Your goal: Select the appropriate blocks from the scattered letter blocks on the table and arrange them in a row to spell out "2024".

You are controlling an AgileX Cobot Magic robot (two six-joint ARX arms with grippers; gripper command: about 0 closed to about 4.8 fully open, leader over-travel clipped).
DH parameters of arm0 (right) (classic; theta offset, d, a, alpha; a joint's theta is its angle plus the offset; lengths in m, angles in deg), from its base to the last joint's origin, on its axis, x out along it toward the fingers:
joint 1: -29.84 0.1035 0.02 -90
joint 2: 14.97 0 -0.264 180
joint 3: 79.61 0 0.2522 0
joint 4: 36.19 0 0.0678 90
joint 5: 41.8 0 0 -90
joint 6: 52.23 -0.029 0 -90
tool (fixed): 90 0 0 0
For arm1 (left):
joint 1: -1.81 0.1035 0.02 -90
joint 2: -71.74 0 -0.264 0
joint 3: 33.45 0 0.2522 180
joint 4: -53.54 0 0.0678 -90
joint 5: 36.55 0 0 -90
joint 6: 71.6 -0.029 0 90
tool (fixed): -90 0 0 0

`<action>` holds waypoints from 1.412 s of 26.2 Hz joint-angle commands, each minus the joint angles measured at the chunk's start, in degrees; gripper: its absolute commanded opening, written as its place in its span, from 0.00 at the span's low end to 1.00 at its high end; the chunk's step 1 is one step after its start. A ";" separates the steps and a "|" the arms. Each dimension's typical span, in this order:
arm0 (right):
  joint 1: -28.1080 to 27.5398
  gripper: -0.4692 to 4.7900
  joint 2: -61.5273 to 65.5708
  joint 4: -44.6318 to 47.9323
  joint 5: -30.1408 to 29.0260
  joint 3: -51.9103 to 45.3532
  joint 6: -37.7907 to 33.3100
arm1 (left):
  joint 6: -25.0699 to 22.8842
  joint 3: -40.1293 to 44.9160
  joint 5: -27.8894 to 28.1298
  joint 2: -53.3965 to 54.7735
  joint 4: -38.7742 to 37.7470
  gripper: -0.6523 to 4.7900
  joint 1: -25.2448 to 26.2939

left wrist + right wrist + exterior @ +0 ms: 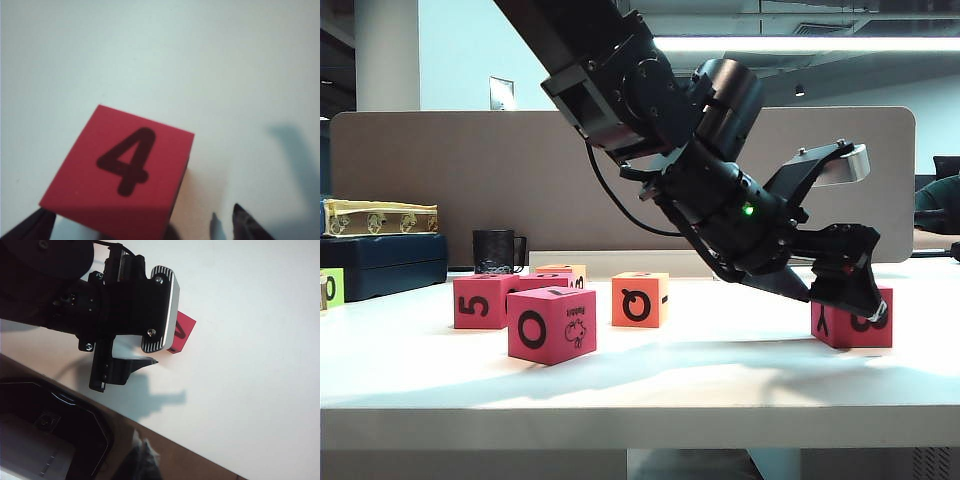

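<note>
Left gripper (848, 292): reached across to the right side of the exterior view, lowered onto the far-right block, jaws spread wide; in the left wrist view its two dark fingertips (248, 222) show at the frame's edge on either side of the block, not pressing it as far as can be told. Red block "4" (122, 172): lies flat on the white table (720, 370), the digit 4 on its upper face; in the exterior view the same block (855, 322) sits at the right end of the table, partly hidden by the gripper, a sideways black mark on its front face. Right gripper: not clearly seen; the right wrist view looks down on the left arm's hand (127, 310) and a corner of the red block (184, 332) beyond it; a dark blurred tip at the frame's lower edge, shut and empty. Other blocks, left half of the table, well apart from the left gripper: red block "5" (480, 302); red block "O" (551, 325) with a small animal drawing on its side face, nearest the front edge; orange block "Q" (640, 299). Behind them: black mug (496, 251), grey-brown partition panel (440, 170).
</note>
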 commanded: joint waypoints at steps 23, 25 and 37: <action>0.04 0.09 -0.31 0.52 -0.07 0.24 -0.22 | -3.74 -0.55 -2.78 -0.20 1.99 0.72 -0.13; 0.04 0.09 -0.31 0.57 -0.07 0.24 -0.22 | -3.72 -0.48 -2.75 -0.20 1.97 0.56 -0.11; 0.04 0.09 -0.31 0.57 -0.07 0.24 -0.22 | -2.10 -0.48 -1.70 -0.22 2.40 0.55 -0.04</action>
